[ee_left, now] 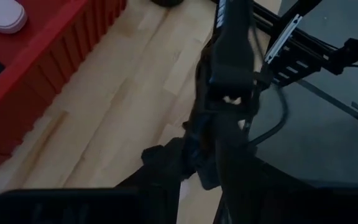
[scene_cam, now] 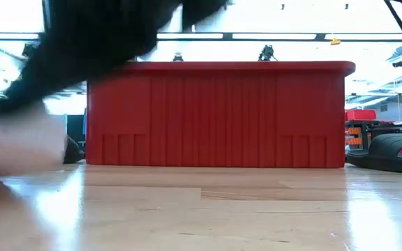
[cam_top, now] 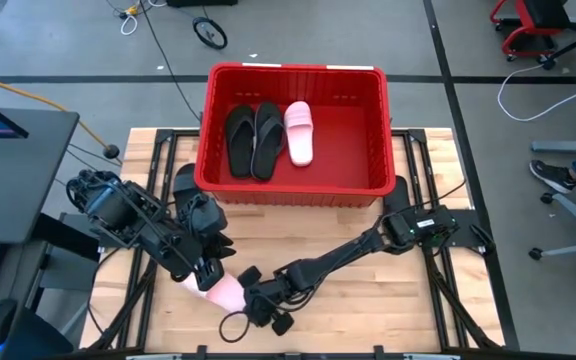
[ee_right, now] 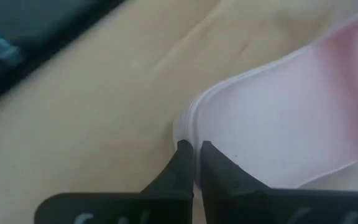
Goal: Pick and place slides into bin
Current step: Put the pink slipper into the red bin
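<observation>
A pale pink slide [cam_top: 223, 293] is near the table's front edge, left of centre; it shows as a pale blur in the low view [scene_cam: 16, 143]. My right gripper [cam_top: 249, 296] reaches in from the right and is shut on this slide's edge. My left gripper [cam_top: 208, 270] stands right above the slide's left end; its fingertips are hidden. The red bin [cam_top: 293, 130] stands at the far middle of the table. Two black slides [cam_top: 252, 140] and one pink slide [cam_top: 300, 132] lie flat on its floor. My right gripper pinches the pink slide's raised rim [ee_right: 193, 134] between its two fingers [ee_right: 180, 163]. The fingers come down at a steep slant from the table's right side and hold the rim only at their free ends.
A dark flat thing [cam_top: 183, 182] lies on the table by the bin's left wall. Another dark low thing [scene_cam: 396, 153] shows beside the bin in the low view. Bare wood [cam_top: 368, 300] lies between the bin and the front edge. Cables and chairs are on the floor beyond the table.
</observation>
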Tool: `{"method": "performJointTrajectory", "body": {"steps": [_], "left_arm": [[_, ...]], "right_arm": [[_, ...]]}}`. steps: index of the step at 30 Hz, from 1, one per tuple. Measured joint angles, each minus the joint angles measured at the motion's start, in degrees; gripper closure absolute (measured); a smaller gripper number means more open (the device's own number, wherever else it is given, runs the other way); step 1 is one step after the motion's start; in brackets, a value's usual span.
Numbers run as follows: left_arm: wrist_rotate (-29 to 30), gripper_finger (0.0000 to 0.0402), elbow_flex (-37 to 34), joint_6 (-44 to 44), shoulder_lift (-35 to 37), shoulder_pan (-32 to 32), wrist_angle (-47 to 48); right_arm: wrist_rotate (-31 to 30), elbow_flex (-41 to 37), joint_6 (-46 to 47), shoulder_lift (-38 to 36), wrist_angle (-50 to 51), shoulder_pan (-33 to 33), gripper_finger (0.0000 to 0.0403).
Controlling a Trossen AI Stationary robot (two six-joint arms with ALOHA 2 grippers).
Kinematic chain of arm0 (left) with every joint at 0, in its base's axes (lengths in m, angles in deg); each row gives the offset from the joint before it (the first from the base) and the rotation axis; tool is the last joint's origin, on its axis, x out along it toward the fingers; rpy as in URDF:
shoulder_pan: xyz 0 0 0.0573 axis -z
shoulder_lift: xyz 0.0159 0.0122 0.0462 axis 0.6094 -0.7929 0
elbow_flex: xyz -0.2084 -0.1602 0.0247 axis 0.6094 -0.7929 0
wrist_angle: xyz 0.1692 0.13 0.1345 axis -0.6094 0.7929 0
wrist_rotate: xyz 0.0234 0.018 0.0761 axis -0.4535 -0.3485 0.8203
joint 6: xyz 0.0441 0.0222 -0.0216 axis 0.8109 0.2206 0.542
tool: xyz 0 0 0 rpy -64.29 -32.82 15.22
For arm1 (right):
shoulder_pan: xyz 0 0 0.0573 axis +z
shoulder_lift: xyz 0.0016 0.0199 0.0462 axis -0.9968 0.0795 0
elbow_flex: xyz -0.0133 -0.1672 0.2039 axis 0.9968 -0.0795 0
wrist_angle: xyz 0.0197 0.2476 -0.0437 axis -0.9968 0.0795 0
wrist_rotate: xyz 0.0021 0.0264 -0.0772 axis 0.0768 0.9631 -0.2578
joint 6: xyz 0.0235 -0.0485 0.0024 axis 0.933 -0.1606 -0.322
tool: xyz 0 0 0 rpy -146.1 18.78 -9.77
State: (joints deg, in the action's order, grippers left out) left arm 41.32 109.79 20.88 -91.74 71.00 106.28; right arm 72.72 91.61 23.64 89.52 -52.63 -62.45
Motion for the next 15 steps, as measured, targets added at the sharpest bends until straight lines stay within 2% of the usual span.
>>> {"method": "performJointTrajectory", "body": {"steps": [4, 10, 13, 15], "left_arm": [[0.12, 0.0302, 0.00, -0.37, 0.00, 0.00, -0.02], [1.02, 0.0312, 0.00, -2.97, 0.00, 0.00, -0.09], [2.43, 0.0320, 0.00, -7.77, -0.02, 0.00, -0.13], [3.04, 0.0326, 0.01, -7.75, -0.02, 0.11, -0.09]], "right_arm": [[5.29, 0.00, 6.02, -6.18, 0.29, 1.99, 0.0396], [5.75, 0.00, 12.50, -19.86, 2.58, 5.36, 0.0396], [0.94, 0.09, 18.44, -27.01, 7.89, 6.44, 0.0398], [-7.31, 0.13, 19.46, -31.36, 14.03, 7.79, 0.0398]]}}
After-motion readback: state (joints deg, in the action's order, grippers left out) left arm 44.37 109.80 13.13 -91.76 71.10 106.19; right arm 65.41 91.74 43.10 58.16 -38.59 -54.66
